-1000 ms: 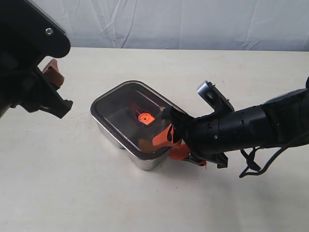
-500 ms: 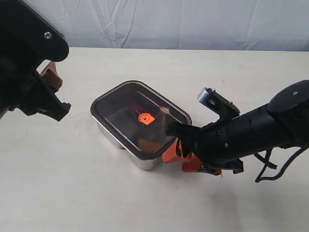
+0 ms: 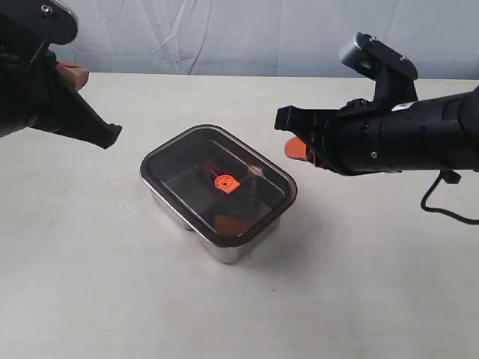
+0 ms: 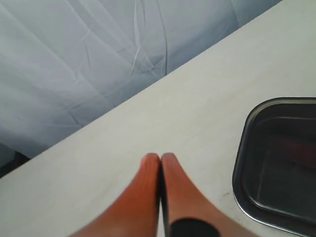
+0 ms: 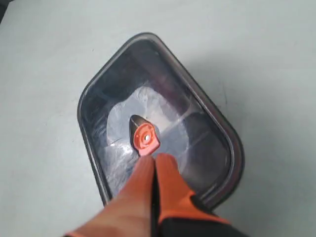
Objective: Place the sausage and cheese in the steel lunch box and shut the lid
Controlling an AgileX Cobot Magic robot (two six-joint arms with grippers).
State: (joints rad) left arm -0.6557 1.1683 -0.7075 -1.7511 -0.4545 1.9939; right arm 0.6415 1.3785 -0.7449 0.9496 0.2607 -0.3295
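Off the near corner of the steel lunch box (image 3: pixel 224 250) since a second ago: right tool (image 3: pixel 293 147), now raised toward the table's (image 3: pixel 112 299) far-right side, fingers pressed together, empty. Left tool (image 4: pixel 160 158) likewise closed, empty, up by the far-left edge. Lid (image 3: pixel 217 183) seated flat on box, mid-table; long axis diagonal, far-left to near-right. Box below-left of right tool, the nearer arm. Looks done; contents only dim under lid.

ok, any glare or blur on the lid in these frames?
Right wrist view: pale glare patch on the lid around the valve, washing out that area; right gripper soft in the foreground. Exterior view: lid clear, only mild sheen. Left wrist view: left gripper blurred close up, lid corner dark at the frame edge.
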